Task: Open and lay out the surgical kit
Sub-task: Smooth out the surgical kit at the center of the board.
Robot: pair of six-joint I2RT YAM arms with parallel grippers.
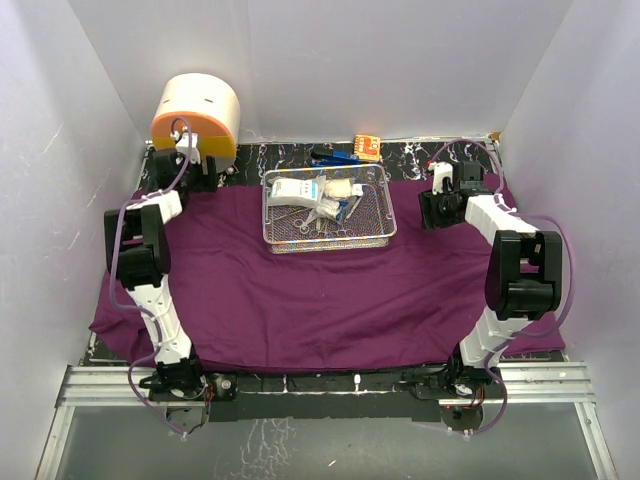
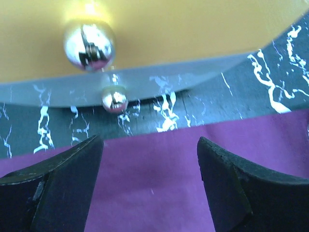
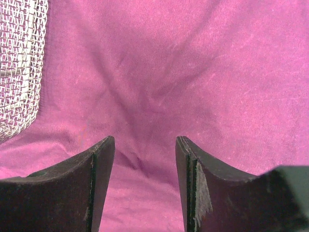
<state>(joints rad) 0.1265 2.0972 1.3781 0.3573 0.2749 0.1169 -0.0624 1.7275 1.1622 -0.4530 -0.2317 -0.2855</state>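
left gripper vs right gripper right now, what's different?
Position: the left gripper sits at the far-left edge of the purple cloth, facing the cream-and-orange drum. The right gripper hangs over the cloth just right of the wire-mesh tray.
Opening: the left gripper's jaws stand wider apart than the right gripper's.
Shared: both are open, hold nothing, and have purple cloth beneath the fingers.

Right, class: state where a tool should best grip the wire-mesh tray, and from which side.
Probably the right wall of the wire-mesh tray, pinched from above by the right tool: that thin upright rim stands bare and nearest it.
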